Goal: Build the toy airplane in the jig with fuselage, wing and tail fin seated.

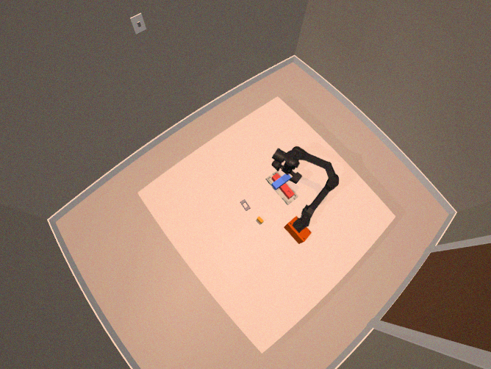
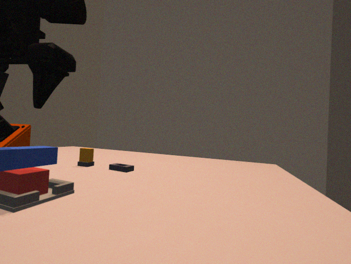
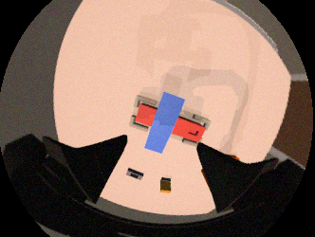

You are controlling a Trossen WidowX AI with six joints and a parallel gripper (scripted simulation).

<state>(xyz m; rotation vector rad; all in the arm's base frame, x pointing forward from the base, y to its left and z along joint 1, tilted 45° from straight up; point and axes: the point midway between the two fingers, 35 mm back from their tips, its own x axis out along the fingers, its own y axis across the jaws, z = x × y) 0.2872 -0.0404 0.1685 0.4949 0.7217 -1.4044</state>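
Observation:
The red fuselage [image 1: 287,191] [image 2: 31,183] [image 3: 189,130] lies in the cradle of the grey jig [image 1: 290,201] [image 2: 64,188] [image 3: 146,100]. The blue wing [image 1: 281,181] [image 2: 28,157] [image 3: 163,122] lies across the top of the fuselage near its middle and looks level; its tab and socket are hidden. The fuselage's tail socket shows empty in the wrist view. The yellow tail fin [image 1: 259,219] [image 2: 86,154] [image 3: 165,186] stands in a small dark holder. My gripper [image 1: 286,171] [image 3: 162,142] is wide open and empty above the wing, clear of it.
An empty dark holder [image 1: 248,208] [image 2: 128,169] lies beside the tail fin's holder. The arm's orange base [image 1: 301,237] [image 2: 23,137] stands on the same table, to the side of the jig.

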